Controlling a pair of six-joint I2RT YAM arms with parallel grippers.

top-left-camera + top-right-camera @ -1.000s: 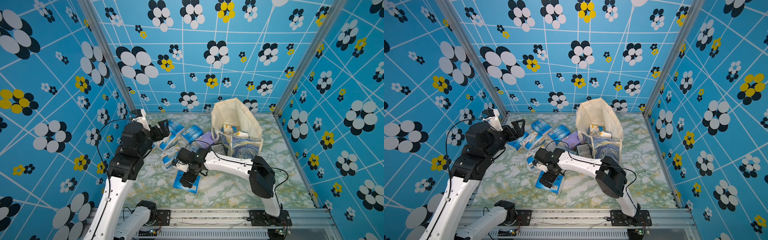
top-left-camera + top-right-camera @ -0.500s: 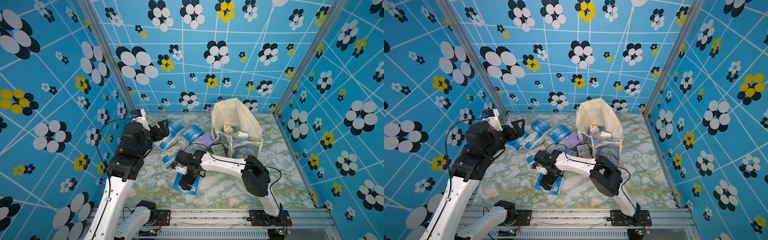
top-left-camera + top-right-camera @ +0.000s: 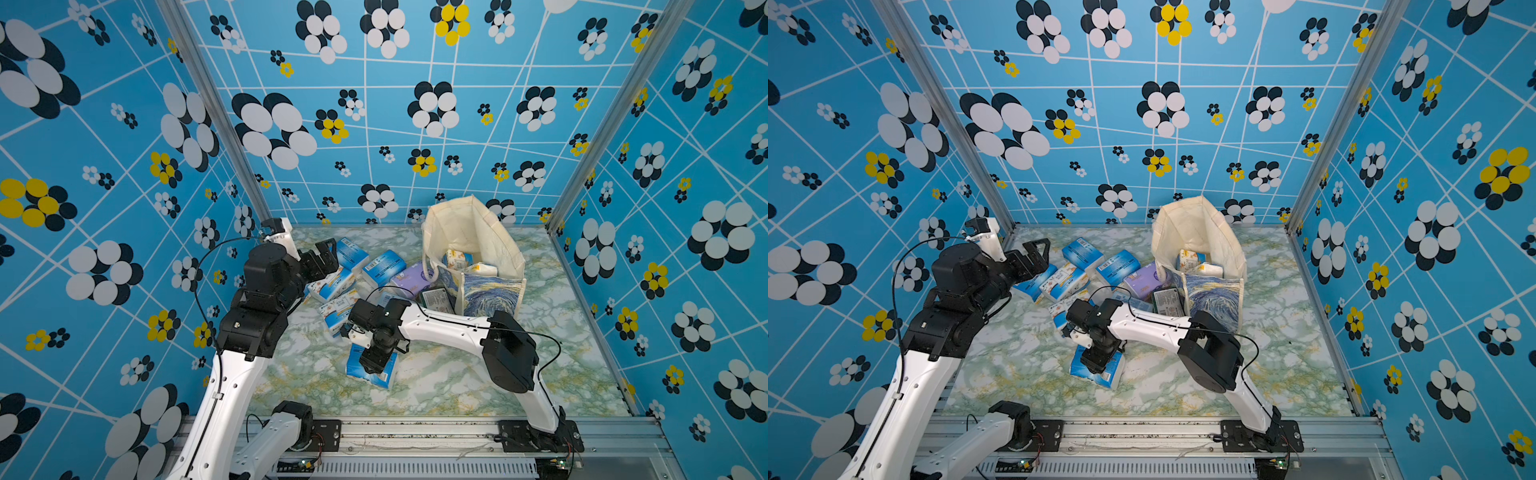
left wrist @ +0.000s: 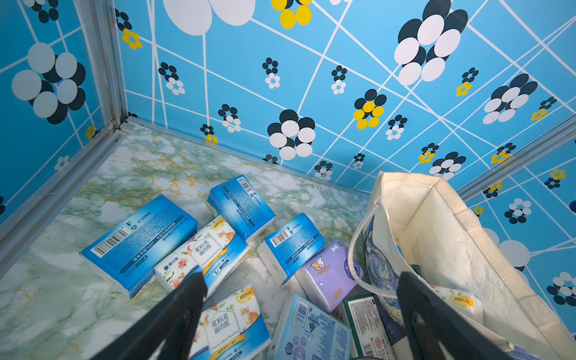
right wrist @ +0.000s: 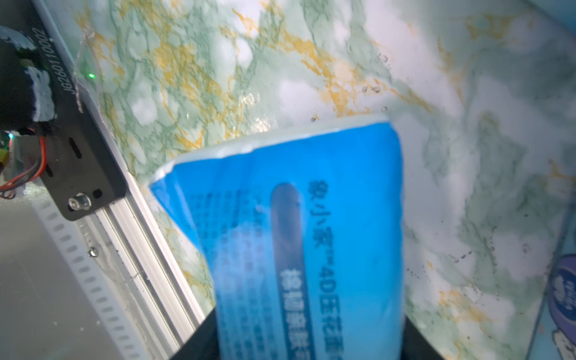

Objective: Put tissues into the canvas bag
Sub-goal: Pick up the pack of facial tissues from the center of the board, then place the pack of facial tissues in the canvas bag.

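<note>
Looking through the right wrist camera, I see the right gripper (image 3: pixel 376 359) with a dark finger at each long side of a blue pack (image 5: pixel 311 218), and it is still closing on that pack. The wrapper is blurred, but I can read "4D" in a column of Chinese characters beside a darker blue stripe. In both top views this pack lies on the bench (image 3: pixel 436 386) near the front, apart from the other tissues. A black bracket (image 5: pixel 71 131) at the bench's front rail carries a printed code starting "JG2601".

The left gripper (image 4: pixel 300 279) hangs with its jaws spread wide and nothing between them, above the pile of tissues further back. From its camera I read "4D压花面巾纸" on the white floral packs (image 4: pixel 202 252), each with an orange kitten and a "100%" badge. The barcoded packs (image 4: pixel 140 237) around them, all blue, carry small print I cannot make out. A lilac pack (image 4: pixel 330 274) lies just beside the canvas bag (image 4: pixel 436 233), and a dark green pack (image 4: pixel 364 324) with a barcode sits just beside the bag's painted side. The canvas bag stands open toward the back right of the bench. Inside it I can see a white pack (image 4: pixel 458 299) marked "100%".
</note>
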